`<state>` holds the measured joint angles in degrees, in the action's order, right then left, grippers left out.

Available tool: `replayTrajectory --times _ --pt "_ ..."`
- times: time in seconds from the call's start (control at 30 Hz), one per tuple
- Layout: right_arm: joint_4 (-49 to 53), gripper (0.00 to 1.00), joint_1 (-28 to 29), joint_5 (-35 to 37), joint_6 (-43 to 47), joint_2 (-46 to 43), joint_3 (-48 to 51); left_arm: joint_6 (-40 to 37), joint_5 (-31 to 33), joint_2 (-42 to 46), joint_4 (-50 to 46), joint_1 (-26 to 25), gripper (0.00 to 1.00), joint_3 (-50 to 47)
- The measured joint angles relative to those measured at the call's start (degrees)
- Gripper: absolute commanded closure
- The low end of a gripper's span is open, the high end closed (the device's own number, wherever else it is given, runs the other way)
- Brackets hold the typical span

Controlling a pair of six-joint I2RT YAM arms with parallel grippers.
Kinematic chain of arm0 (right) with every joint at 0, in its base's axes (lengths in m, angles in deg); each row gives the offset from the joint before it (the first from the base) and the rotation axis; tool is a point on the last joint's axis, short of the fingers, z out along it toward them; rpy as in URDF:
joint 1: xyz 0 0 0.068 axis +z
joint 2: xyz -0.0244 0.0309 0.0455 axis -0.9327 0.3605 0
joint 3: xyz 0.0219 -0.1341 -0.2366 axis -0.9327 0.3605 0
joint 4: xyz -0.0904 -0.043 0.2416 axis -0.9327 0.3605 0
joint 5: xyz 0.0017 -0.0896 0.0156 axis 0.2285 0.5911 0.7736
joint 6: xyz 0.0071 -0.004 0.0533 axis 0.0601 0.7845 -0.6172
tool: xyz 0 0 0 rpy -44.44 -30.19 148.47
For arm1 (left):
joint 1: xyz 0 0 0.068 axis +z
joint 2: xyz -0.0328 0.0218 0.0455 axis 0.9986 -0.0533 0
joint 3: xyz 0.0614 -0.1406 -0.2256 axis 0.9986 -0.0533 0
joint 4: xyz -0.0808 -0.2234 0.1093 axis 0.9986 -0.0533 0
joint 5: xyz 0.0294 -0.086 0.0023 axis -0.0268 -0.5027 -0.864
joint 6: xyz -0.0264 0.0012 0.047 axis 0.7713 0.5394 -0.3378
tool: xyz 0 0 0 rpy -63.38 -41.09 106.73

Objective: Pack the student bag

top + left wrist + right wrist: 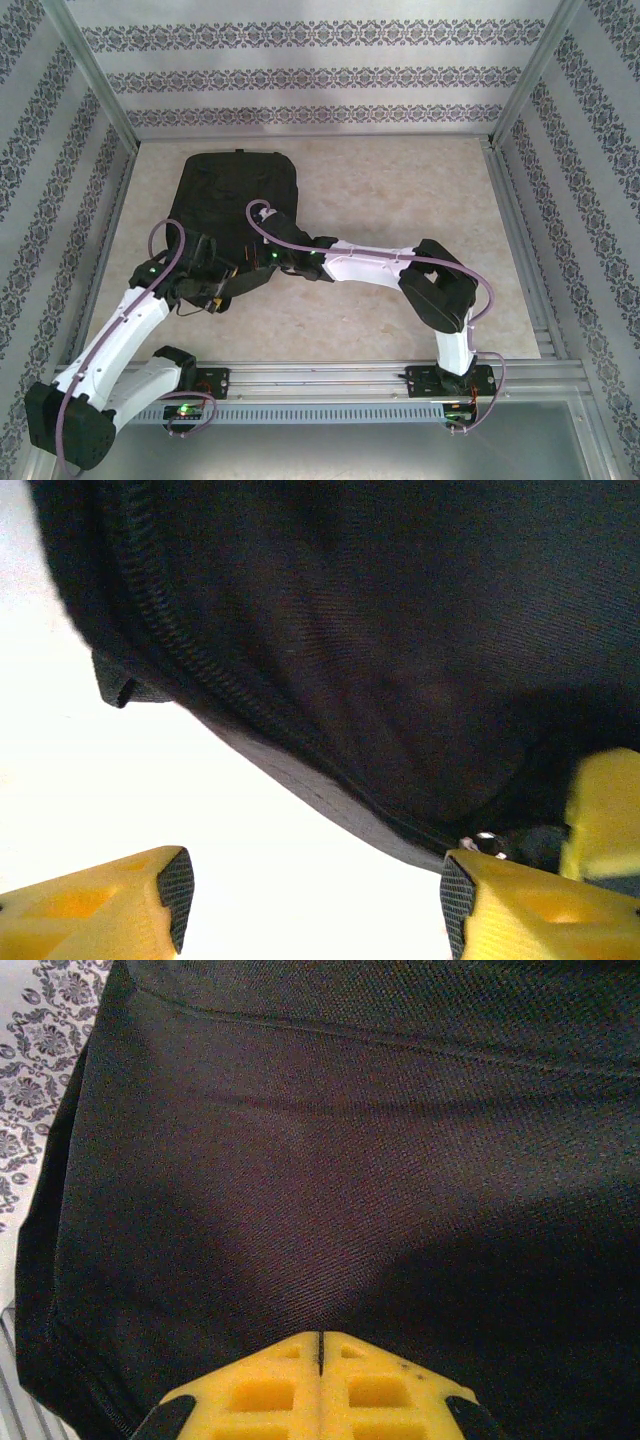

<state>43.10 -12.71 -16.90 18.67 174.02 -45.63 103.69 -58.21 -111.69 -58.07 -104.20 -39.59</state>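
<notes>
student bag (235, 195) is seen from above lying flat on the beige table (420, 200), toward its far left, and the left arm (125, 325) and right arm (370, 265) are extended to its near edge. at the left wrist, the left gripper (315, 900) is held with jaws wide apart, with the bag's seamed edge just above. at the right wrist, the right gripper (320, 1385) is shown with jaws pressed together against the black cloth; whether cloth is pinched cannot be told.
</notes>
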Motion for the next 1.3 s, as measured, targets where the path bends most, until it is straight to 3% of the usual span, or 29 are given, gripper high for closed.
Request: replayTrajectory --times 0.5,0.77,1.0,1.17,1.3 --pt "-1.2 1.00 0.6 1.4 0.0 -0.2 1.9 6.8 3.1 -9.2 12.9 -1.1 0.43 -4.1" --pt "-1.7 1.00 0.6 1.6 0.0 -0.9 2.9 6.8 4.8 -6.0 13.4 -1.2 0.38 -4.0" --pt "-2.1 1.00 0.6 1.6 -0.2 -0.9 2.9 7.4 4.5 -6.9 13.6 -1.3 0.60 -4.1" --pt "-2.2 1.00 0.6 1.6 -0.2 -1.0 3.3 7.8 4.2 -8.1 13.7 -2.1 1.00 -4.3" --pt "-2.3 1.00 0.6 1.6 0.7 -2.9 4.9 7.1 4.7 -7.4 13.7 -2.2 1.00 -4.3"
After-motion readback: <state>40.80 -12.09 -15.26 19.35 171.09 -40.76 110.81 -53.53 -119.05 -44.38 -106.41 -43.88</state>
